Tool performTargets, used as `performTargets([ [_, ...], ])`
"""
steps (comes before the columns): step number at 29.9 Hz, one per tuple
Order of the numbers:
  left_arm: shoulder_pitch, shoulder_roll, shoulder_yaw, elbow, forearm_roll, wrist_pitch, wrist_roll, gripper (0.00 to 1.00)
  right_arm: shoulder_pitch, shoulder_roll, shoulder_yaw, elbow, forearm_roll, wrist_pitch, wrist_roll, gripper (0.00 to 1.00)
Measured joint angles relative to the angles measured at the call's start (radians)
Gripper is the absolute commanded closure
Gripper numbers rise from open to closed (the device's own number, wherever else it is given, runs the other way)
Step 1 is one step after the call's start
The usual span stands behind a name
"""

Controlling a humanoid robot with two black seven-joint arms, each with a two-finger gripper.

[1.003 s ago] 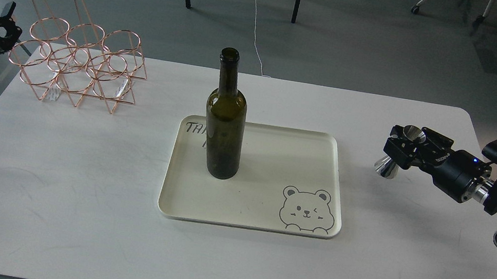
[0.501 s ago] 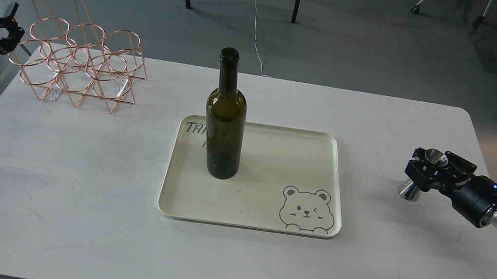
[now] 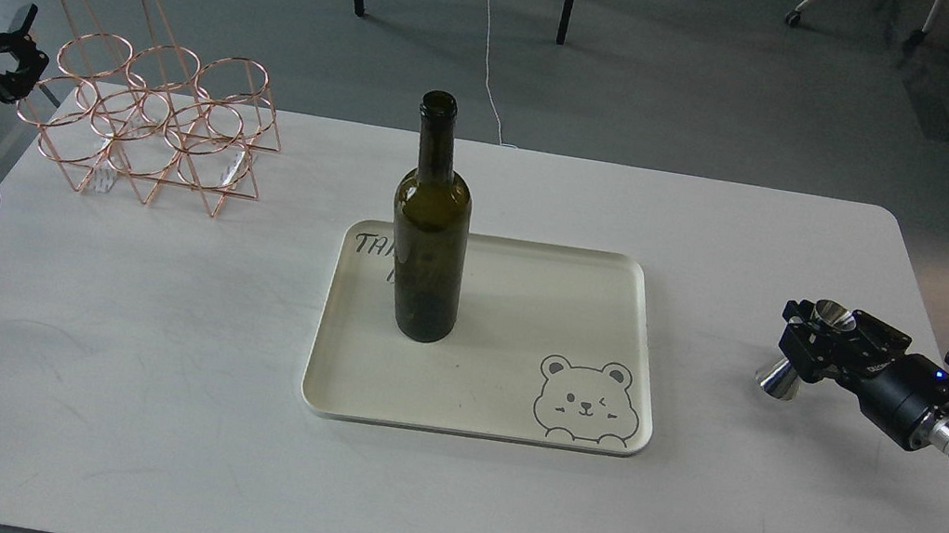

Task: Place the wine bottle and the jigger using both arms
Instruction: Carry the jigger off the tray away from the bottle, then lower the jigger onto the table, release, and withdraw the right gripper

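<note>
The scene is dimly and evenly lit from overhead, soft faint shadows are cast on the table point(image 3: 145, 330), the focus is sharp throughout, and a small glint is seen on the jigger point(image 3: 783, 374).

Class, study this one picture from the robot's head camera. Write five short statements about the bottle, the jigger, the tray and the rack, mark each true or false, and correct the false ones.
1. The wine bottle stands upright on the tray. True.
2. The jigger lies on the tray beside the bear drawing. False: it is off the tray, at the right side of the table, between the fingers of the right gripper.
3. The copper wire rack sits at the table's far left. True.
4. The left gripper holds the bottle's neck. False: it is far from the bottle, beside the rack, holding nothing.
5. The bottle has a paper label. False: bare dark green glass.
</note>
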Motion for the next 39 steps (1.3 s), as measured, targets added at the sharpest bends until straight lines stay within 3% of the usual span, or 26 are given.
performTargets([
  [8, 0.000, 0.000, 0.000, 0.001, 0.000, 0.000, 0.000, 0.02, -0.010, 0.014, -0.002, -0.020, 0.001, -0.012, 0.001, 0.63],
  [25, -0.003, 0.003, -0.002, 0.000, 0.000, 0.000, 0.000, 0.02, -0.011, 0.009, -0.006, -0.005, 0.001, -0.014, 0.002, 0.53],
  [34, -0.005, 0.006, -0.002, 0.000, 0.000, 0.000, 0.000, 0.02, -0.011, -0.012, -0.011, 0.027, 0.001, -0.015, 0.003, 0.28],
  [37, -0.006, 0.008, -0.003, 0.000, 0.000, 0.000, 0.000, 0.01, -0.012, -0.033, -0.012, 0.056, 0.001, -0.015, 0.003, 0.09],
  [39, -0.006, 0.012, -0.003, 0.000, 0.000, 0.000, 0.000, 0.01, -0.013, -0.049, -0.012, 0.078, 0.001, -0.015, 0.003, 0.05],
])
